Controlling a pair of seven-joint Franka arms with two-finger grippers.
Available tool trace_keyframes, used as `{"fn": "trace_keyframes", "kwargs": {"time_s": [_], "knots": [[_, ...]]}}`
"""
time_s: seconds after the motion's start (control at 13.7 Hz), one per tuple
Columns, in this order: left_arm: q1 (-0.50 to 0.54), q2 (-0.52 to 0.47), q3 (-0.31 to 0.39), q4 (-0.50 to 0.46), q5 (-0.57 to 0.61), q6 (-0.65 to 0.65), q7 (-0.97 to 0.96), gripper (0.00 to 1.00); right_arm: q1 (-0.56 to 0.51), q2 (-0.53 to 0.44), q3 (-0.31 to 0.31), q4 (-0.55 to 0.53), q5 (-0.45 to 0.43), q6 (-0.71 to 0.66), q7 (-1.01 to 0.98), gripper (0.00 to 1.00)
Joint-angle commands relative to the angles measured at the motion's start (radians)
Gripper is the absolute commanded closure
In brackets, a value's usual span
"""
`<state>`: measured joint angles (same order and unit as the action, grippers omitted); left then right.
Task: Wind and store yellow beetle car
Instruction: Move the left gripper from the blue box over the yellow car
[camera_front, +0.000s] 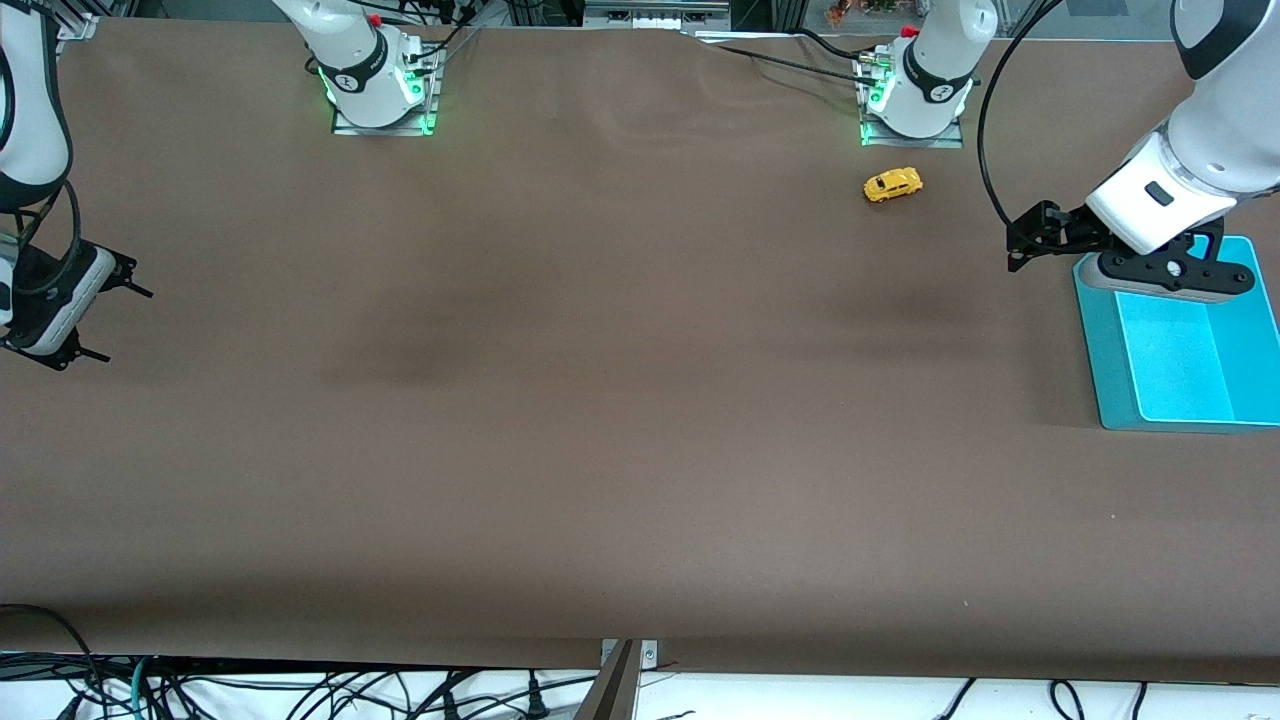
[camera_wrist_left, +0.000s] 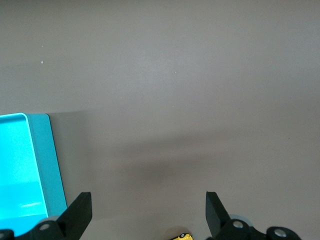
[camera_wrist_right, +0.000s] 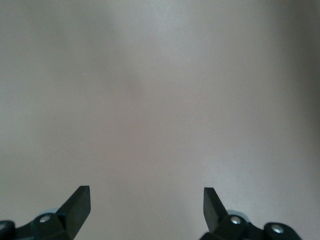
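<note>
Yellow beetle car (camera_front: 892, 185) upper right of front view, near left arm's base. Left gripper (camera_wrist_left: 148, 215) wide, empty, beside teal bin (camera_front: 1180, 345). Right gripper (camera_wrist_right: 146, 210) wide, empty, waiting over bare table (camera_front: 600, 400).

A brown table (camera_front: 600, 400) fills the scene, its surface plain and matte. On it, at the left arm's end, sits a turquoise bin (camera_front: 1110, 370), open at the top, with a lighter blue floor and raised walls; one rounded corner of the bin shows in the left wrist view. Off the table's edge nearest the front camera, a tangle of dark cables (camera_front: 300, 695) lies on a white floor.
</note>
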<state>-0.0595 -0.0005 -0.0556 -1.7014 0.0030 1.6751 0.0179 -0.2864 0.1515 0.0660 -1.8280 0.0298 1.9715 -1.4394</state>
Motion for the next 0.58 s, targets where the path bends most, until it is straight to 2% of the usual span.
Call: {"fn": "trace_keyframes", "kwargs": {"time_s": [0.0,0.22,0.51], "knots": [[-0.003,0.010,-0.001,0.029,0.029,-0.023,-0.018,0.00,-0.004,-0.004,0.005,0.013,-0.011,-0.023,0.019,0.00],[-0.013,0.059,-0.022,0.029,0.029,-0.064,-0.003,0.00,-0.004,-0.006,0.005,0.013,-0.013,-0.023,0.020,0.00],[-0.002,0.068,-0.044,0.026,0.029,-0.120,0.065,0.00,-0.004,-0.006,0.005,0.013,-0.013,-0.023,0.019,0.00]]}}
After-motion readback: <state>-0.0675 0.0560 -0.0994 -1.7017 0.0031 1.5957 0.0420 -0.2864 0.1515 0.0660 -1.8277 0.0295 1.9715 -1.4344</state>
